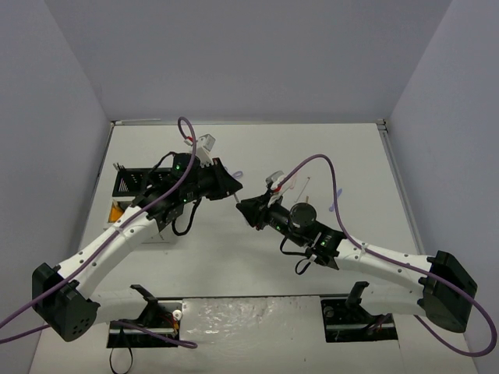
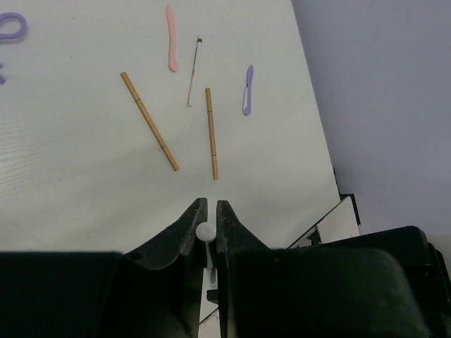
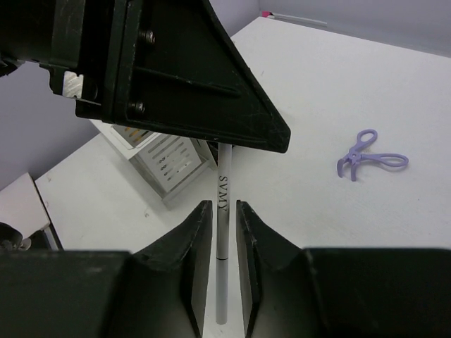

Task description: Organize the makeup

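- The white pencil [image 3: 222,190] (it says SVMY on the barrel) is up in the air just to the right of the organizer box [image 3: 169,158], running between both grippers.
- The left gripper [image 2: 209,205] is pressed together on one end of it. From its own wrist view only a little rounded white end shows between the fingers.
- The right gripper [image 3: 222,204] sits around the barrel, but its jaws look a hair spread, with a thin gap on each side, so I'd say it isn't really pinching.
- Handling guess: it's light, stiff and smooth, so it could easily swivel or slide in a two-finger pinch. I'd hold it mid-barrel rather than at the very tip, and keep it in line with a slot.
- The rest of the makeup lies on the bench [image 1: 312,156], well right of the box: two tan sticks [image 2: 149,121], a thin white stick with a dark tip, a pink tool [image 2: 171,39], a lilac tool [image 2: 247,90] and the purple scissor-like tool [image 3: 370,155].
- Hard to see: the left arm covers most of the box from above, so I can't tell which slots are free. The pencil's far end disappears into the left gripper.
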Robot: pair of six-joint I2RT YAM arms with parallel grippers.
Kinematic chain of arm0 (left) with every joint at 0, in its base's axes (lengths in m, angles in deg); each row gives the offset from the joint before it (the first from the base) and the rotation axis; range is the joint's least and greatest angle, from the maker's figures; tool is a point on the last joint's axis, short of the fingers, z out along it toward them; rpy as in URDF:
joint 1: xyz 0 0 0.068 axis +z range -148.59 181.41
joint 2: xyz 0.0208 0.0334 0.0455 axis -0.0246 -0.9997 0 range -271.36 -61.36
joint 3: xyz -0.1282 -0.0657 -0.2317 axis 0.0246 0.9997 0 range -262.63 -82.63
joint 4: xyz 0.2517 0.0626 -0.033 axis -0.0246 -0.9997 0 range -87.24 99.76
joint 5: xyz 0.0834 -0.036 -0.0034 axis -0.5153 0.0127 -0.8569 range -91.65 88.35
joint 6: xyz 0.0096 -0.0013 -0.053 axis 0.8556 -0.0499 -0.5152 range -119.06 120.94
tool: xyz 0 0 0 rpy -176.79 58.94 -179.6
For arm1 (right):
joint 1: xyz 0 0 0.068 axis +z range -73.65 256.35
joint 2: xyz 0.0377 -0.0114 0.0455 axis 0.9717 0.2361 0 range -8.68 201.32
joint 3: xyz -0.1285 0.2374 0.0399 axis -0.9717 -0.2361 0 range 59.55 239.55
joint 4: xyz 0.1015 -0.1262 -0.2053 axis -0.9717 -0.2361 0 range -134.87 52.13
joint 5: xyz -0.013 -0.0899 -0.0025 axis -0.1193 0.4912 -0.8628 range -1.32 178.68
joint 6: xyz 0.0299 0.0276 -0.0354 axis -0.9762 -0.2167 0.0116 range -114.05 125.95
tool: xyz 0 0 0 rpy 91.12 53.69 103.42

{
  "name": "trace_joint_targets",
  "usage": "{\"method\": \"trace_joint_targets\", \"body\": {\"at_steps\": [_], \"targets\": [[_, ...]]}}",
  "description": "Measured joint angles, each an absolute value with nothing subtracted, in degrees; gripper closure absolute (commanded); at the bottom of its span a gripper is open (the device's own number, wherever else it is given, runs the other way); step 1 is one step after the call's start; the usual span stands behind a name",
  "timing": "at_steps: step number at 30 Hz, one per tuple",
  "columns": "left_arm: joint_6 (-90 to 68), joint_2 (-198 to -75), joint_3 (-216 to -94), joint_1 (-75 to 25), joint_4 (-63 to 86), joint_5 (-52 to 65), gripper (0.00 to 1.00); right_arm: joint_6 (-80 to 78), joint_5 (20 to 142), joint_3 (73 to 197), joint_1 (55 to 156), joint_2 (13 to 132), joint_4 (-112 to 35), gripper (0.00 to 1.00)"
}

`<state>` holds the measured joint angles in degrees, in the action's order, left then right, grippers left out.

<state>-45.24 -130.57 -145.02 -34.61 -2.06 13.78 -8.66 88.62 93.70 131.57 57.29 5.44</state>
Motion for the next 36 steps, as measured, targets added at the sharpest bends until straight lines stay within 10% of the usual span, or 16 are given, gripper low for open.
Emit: {"method": "trace_joint_targets", "body": {"at_steps": [2,5,26,31,36], "targets": [[-45.1,-130.5,-145.0,-34.6,-1.9,13.2,1.0,-8.4,89.2,93.7,131.6,57.3,5.4,0.18],[-43.5,-129.9,-145.1,-34.6,-3.1,9.8,1.0,-8.0,91.1,93.7,131.6,57.0,4.0,0.09],[-29.2,-116.9,-137.2,-4.4,-11.1,-11.7,0.99,-7.9,106.6,92.3,126.9,52.0,-11.9,0.0],[-29.5,-117.7,-133.2,-3.9,-11.2,-14.4,0.79,-8.7,106.4,92.2,124.1,52.3,-12.7,0.0],[-30.4,-117.2,-132.7,-3.9,-11.6,-16.6,0.36,-9.4,106.8,92.1,122.9,54.2,-13.6,0.01]]}}
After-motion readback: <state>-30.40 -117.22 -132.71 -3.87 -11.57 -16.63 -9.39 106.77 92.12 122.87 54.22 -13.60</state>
